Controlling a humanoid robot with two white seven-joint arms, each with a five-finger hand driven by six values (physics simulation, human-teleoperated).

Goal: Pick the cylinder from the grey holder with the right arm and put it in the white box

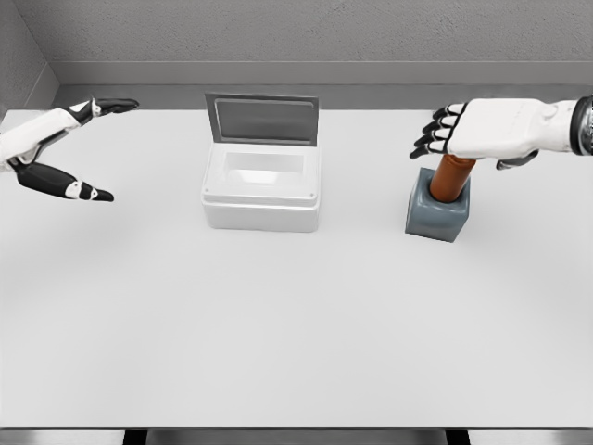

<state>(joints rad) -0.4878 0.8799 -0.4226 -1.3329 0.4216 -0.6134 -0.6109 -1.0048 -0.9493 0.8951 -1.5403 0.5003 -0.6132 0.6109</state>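
The right hand point(468, 130) comes in from the right edge and sits over the top of the orange-brown cylinder point(451, 180), palm down, its dark-tipped fingers point(434, 134) bent a little and pointing left; whether they are clamped on the cylinder's top or only resting above it cannot be told, since the hand hides the upper end. The cylinder itself stands upright with its lower part seated in the grey holder point(437, 209), so by the look of it the pick is at most just starting and nothing has been lifted: the pull upward out of the socket, the carry leftward and the drop are all left to do. The white box point(262, 192) lies to the left of the holder, near but clearly apart from it, with its lid point(263, 119) raised at the back and its inside open from above. Between holder and box the white table point(296, 324) is bare, so the path across looks free; the points to mind are the holder's rim on the way up and the box's near wall and standing lid on the way in. The left hand point(65, 148) hovers with fingers spread at the far left, well apart from the box.
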